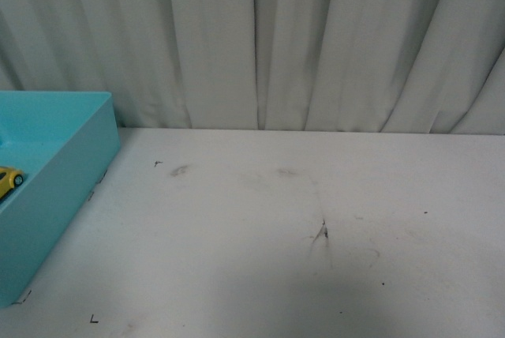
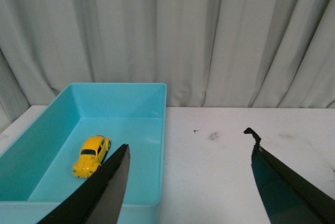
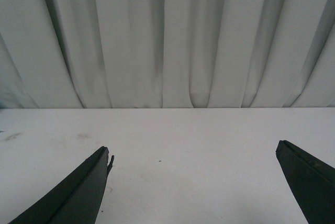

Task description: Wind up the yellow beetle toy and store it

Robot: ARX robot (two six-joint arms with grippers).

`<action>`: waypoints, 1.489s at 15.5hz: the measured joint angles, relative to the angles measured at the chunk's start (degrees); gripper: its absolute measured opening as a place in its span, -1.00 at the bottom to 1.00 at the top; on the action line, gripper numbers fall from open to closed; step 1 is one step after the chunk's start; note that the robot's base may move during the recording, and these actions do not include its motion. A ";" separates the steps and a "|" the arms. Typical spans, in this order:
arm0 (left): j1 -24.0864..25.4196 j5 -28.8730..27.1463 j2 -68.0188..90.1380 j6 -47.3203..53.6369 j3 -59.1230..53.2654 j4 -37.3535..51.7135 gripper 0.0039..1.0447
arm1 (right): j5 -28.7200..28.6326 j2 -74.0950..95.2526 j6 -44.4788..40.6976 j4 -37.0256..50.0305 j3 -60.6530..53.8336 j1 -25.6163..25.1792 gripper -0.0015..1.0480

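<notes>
The yellow beetle toy (image 2: 91,155) rests on its wheels on the floor of a turquoise bin (image 2: 120,94). In the front view only part of the yellow beetle toy (image 1: 9,180) shows at the left edge, inside the bin (image 1: 79,172). My left gripper (image 2: 188,140) is open and empty, its jaws wide apart, one of them over the bin's near corner beside the car and apart from it. Over bare white table my right gripper (image 3: 193,148) stands open with nothing between its fingers. Neither arm shows in the front view.
A white table (image 1: 300,235) with faint scuffs and small black marks stretches from the bin to the right. A pleated white curtain (image 1: 316,38) closes off the table's far edge. The bin sits at the table's left side.
</notes>
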 joint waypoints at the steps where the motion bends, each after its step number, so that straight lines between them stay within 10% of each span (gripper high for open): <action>1: 0.00 0.00 0.00 0.00 0.00 -0.02 0.73 | 0.00 0.00 0.00 0.00 0.00 0.00 0.87; 23: 0.00 0.00 0.00 0.02 0.00 -0.02 0.88 | 0.02 0.00 0.00 0.09 0.00 0.00 0.87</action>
